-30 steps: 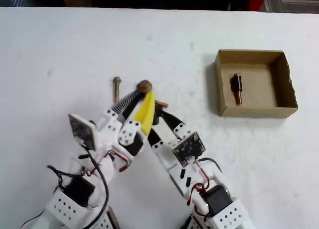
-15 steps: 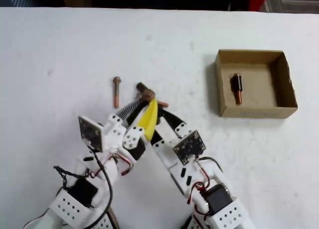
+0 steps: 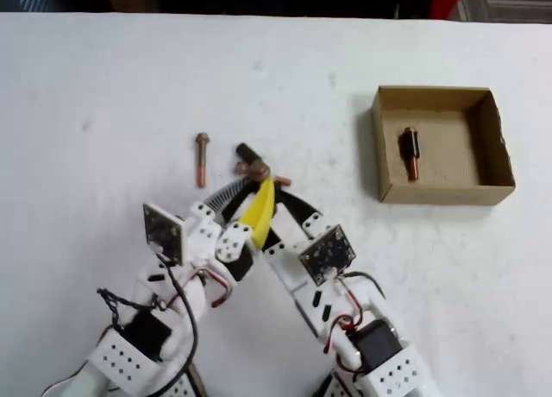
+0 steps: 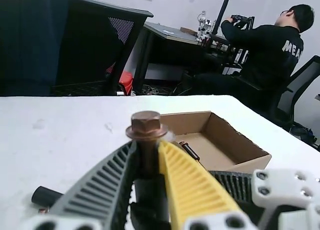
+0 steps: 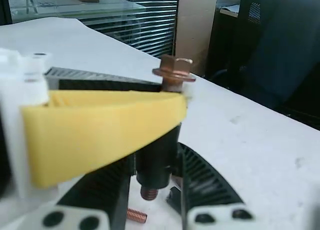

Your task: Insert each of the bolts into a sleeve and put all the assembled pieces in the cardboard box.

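Note:
My left gripper (image 4: 147, 152), with one grey and one yellow finger, is shut on the shank of a copper bolt (image 4: 146, 125), just under its hex head. The bolt stands upright inside a black sleeve (image 5: 155, 160), and its tip pokes out below. My right gripper (image 5: 156, 165) is shut on that sleeve with its black fingers. In the high view both grippers meet at the bolt (image 3: 254, 166) in the table's middle. The cardboard box (image 3: 483, 190) at the right holds one assembled piece (image 3: 409, 153).
A loose bolt (image 3: 201, 158) lies to the left of the grippers. A spare black sleeve (image 3: 245, 151) lies just behind them. Another bolt's end (image 3: 279, 181) sticks out on the table beside the right gripper. White table surface stretches between the grippers and the box.
The left gripper and its bolt have shifted slightly towards the near side and lower, which uncovers the spare sleeve behind. The right arm has stayed put.

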